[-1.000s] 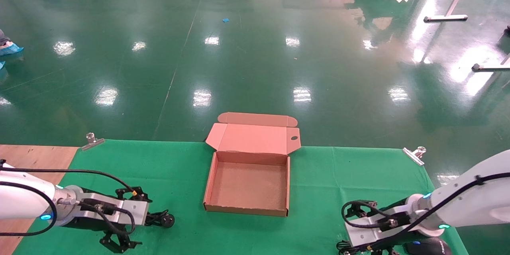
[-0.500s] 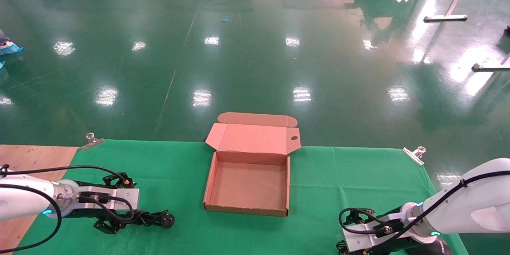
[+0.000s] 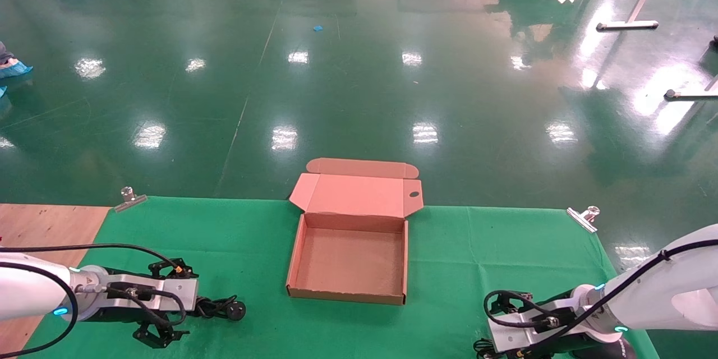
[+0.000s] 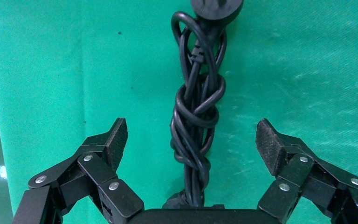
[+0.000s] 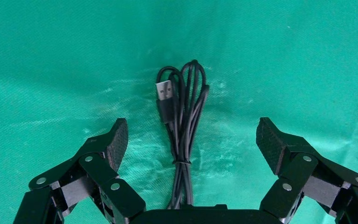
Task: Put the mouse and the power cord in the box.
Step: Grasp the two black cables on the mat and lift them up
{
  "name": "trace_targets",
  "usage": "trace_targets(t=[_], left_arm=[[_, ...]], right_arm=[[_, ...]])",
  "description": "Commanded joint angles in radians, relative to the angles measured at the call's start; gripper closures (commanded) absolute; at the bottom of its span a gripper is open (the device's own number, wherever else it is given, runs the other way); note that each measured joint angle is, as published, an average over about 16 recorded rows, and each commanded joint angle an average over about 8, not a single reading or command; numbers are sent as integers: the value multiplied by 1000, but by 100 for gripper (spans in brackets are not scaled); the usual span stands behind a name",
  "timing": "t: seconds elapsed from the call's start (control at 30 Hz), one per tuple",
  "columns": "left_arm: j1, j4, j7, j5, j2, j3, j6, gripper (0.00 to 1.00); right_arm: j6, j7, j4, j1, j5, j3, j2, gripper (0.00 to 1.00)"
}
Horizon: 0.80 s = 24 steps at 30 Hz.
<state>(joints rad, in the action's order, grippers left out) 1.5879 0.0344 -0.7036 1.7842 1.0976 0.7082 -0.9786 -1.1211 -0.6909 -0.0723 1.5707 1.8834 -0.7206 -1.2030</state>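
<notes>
The green cloth (image 3: 460, 247) holds the open box (image 3: 350, 261) in the middle (nothing inside). The left gripper (image 4: 192, 140) is spread wide around the cord (image 4: 196, 121). The right gripper (image 5: 191, 140) gapes wide over the mouse's thin cable (image 5: 184, 116).

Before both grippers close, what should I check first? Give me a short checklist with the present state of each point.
1. Left gripper open: ok.
2. Power cord lies between its fingers: ok.
3. Right gripper open: ok.
4. Mouse cable centred between its fingers: ok.
5. Mouse body clear of the grip: cannot tell, mostly hidden under the arm.
6. Box open and empty: ok.
</notes>
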Motion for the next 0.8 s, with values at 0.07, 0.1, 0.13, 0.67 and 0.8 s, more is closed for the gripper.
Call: trace_targets(t=[0.07, 0.1, 0.13, 0.67, 0.8], left_arm=[[2, -6, -3, -1, 3, -1, 7, 87], [3, -8, -4, -1, 4, -1, 10, 96], [3, -9, -5, -1, 6, -1, 13, 100], [-4, -29, -16, -7, 6, -5, 18, 100], [-6, -30, -19, -9, 5, -6, 17, 100]], right_arm=[[4, -11, 15, 5, -2, 2, -3, 61], [5, -14, 19, 6, -3, 2, -3, 73], [6, -16, 22, 7, -4, 3, -4, 86], [25, -36, 57, 8, -12, 9, -19, 100], [25, -39, 61, 8, -12, 8, -22, 100]])
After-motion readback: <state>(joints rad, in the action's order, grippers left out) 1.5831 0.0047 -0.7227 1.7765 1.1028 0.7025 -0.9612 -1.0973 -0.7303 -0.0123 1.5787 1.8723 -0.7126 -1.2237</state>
